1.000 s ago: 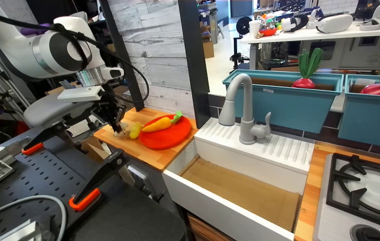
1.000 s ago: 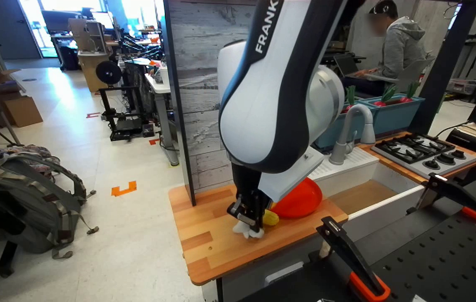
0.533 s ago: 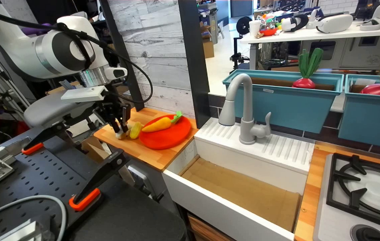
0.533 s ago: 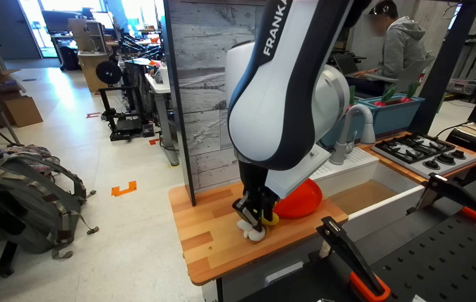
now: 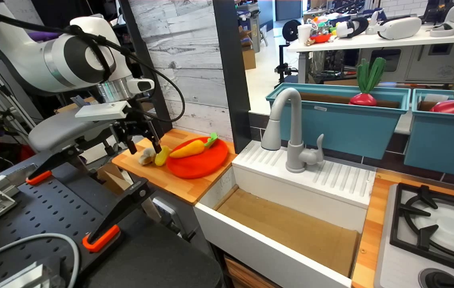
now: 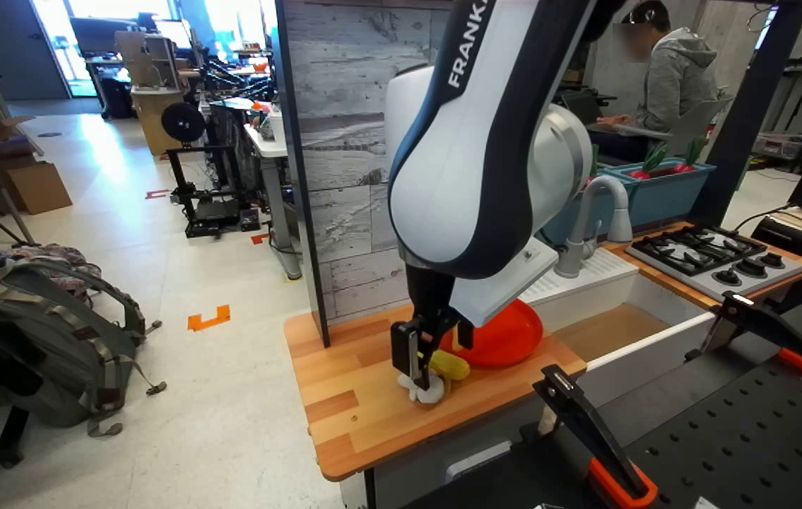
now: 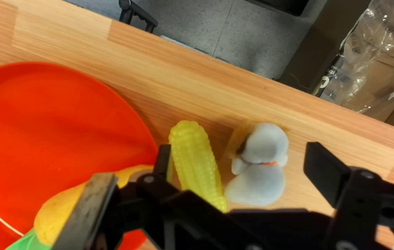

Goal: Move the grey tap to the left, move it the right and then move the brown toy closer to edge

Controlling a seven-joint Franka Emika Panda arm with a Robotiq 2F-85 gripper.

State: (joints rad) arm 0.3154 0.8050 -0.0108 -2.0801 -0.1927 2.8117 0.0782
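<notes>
The grey tap (image 5: 297,128) stands upright behind the sink, its spout angled toward the wooden board's side in an exterior view. My gripper (image 7: 242,166) is open above the board (image 6: 344,375). Between its spread fingers, in the wrist view, lie a whitish-grey plush animal (image 7: 257,184) with an orange collar and part of a yellow corn toy (image 7: 197,159). Neither is gripped. The plush lies apart from the board's edge (image 7: 217,65). Beside its head is a brownish patch, perhaps shadow; I cannot tell. The brown toy is this plush animal.
A red-orange plate (image 5: 199,166) holding a toy carrot (image 5: 189,149) sits beside the corn. The white sink (image 5: 275,248) adjoins the board. A grey wood-look panel (image 5: 189,60) rises behind. Black clamps (image 5: 119,214) stand on the dark table in front.
My gripper has gone from shut to spread wide and has risen, shifting a little toward the plate. The plush animal, earlier at the fingertips, now lies free on the board.
</notes>
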